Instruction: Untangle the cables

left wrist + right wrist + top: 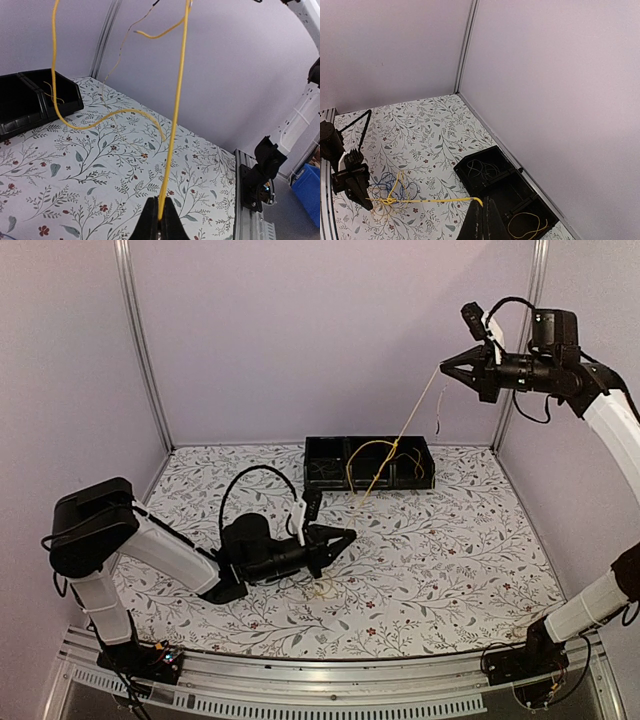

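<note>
A yellow cable (405, 430) runs taut from my right gripper (443, 368), raised high at the back right, down to my left gripper (350, 536), low over the table's middle. Both are shut on it. In the left wrist view the cable (175, 110) rises from the shut fingers (160, 220), and a slack yellow loop and a thin whitish cord hang beside it. In the right wrist view it (430, 201) runs from my fingers (482, 206) to a knot beside blue cable loops (412, 189) on the table by the left gripper (365, 200).
A black divided bin (325, 445) stands at the back centre. It holds whitish cords (482, 170) in one compartment and a yellow cable (525, 225) in another. Walls and metal posts close the back and sides. A rail runs along the near edge (330, 680).
</note>
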{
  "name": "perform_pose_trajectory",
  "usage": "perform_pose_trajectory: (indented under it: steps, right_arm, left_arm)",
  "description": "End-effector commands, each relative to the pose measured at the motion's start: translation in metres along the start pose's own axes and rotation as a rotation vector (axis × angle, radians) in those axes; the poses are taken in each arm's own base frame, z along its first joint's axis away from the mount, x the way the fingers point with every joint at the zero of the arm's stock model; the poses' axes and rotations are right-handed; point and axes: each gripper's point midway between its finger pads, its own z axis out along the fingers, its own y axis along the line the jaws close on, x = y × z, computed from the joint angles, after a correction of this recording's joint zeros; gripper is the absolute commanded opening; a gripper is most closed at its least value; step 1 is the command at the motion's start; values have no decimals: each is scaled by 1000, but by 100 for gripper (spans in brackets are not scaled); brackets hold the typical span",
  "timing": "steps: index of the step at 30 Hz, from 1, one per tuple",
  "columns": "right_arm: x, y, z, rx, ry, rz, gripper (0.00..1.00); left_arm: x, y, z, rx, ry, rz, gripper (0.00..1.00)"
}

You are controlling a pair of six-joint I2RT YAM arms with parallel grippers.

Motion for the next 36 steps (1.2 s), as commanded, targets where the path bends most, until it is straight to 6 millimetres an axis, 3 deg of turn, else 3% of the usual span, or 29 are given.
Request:
perform_pose_trajectory:
  steps: [1, 6, 11, 14, 17, 20, 21, 23, 26, 30, 33, 36]
  right_arm:
    - [-30, -29, -10, 114, -140, -54, 0]
    - [36, 3, 14, -30, -65, 47, 0]
    - [124, 72, 46, -175, 106, 90, 0]
    - [175, 106, 49, -270, 194, 124, 0]
    - [223, 126, 45, -307, 281, 149, 0]
    - [275, 145, 36, -321, 380, 64, 0]
    - [291, 148, 33, -319, 417, 42, 1]
    - [316, 153, 27, -331, 493, 8, 8]
    - [329, 166, 19, -416, 553, -5, 28]
    - [311, 171, 19, -474, 507, -14, 38]
    - [299, 175, 23, -500, 474, -38, 42]
    - [302, 188, 28, -531, 483, -80, 42]
  left_arm:
    - [107, 28, -27, -100, 356, -23, 0]
    - [96, 27, -33, -113, 341, -10, 0]
    - [79, 24, -44, -138, 337, 30, 0]
    - [71, 28, -52, -179, 371, 90, 0]
    - [62, 38, -65, -255, 397, 166, 0]
    - [61, 48, -78, -309, 422, 219, 0]
    - [64, 51, -82, -317, 444, 225, 5]
    - [66, 60, -86, -368, 486, 236, 28]
    - [56, 59, -87, -386, 479, 237, 40]
    - [37, 37, -77, -283, 436, 228, 46]
    - [26, 20, -60, -192, 434, 206, 42]
    - [25, 3, -42, -93, 452, 160, 33]
